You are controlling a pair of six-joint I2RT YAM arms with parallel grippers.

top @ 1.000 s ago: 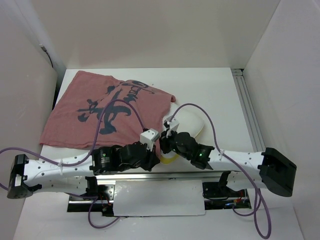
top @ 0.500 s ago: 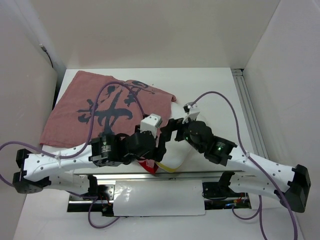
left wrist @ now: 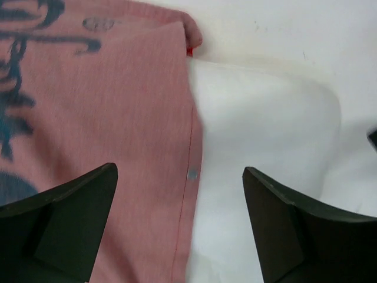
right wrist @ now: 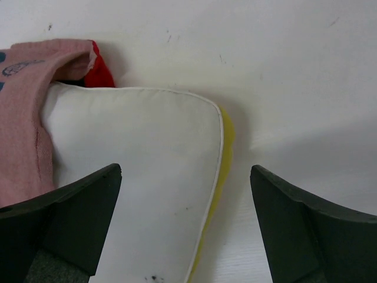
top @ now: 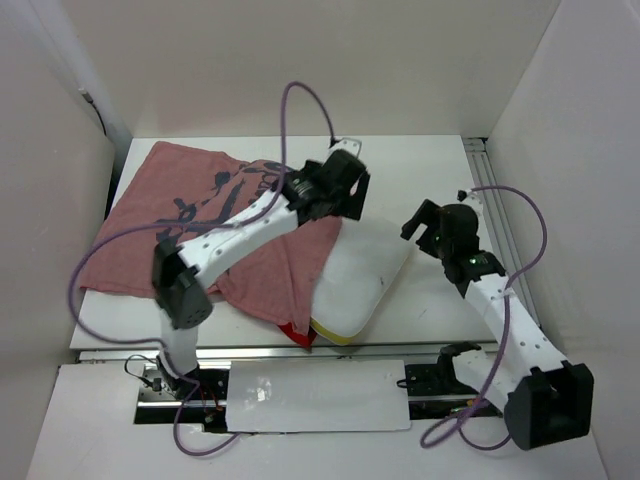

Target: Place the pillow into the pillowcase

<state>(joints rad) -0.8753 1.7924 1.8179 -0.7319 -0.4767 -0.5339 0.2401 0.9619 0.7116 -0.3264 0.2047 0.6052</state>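
Observation:
The pink pillowcase (top: 150, 230) with dark calligraphy lies flat on the left of the table. Its red inner face (top: 296, 333) shows at the near corner. The white pillow (top: 365, 275) with a yellow edge (top: 335, 333) lies at the cloth's right side, its left part covered by the pink hem. My left gripper (top: 348, 203) hangs open above the hem and the pillow's far corner. In the left wrist view the pillowcase hem (left wrist: 185, 153) and pillow (left wrist: 259, 130) lie below my open left gripper (left wrist: 179, 224). My right gripper (top: 414, 222) is open, just right of the pillow; its view shows the pillow (right wrist: 135, 171) and yellow seam (right wrist: 224, 153).
The white table (top: 430, 170) is boxed in by white walls on three sides. A metal rail (top: 495, 215) runs along the right edge. Purple cables loop above both arms. The arm bases and a white plate (top: 300, 395) sit at the near edge.
Both grippers have opened and let go. The left arm swung from the near edge to the far corner of the pillow, the right arm to the pillow's right. The pillow now lies flatter, partly under the pillowcase hem.

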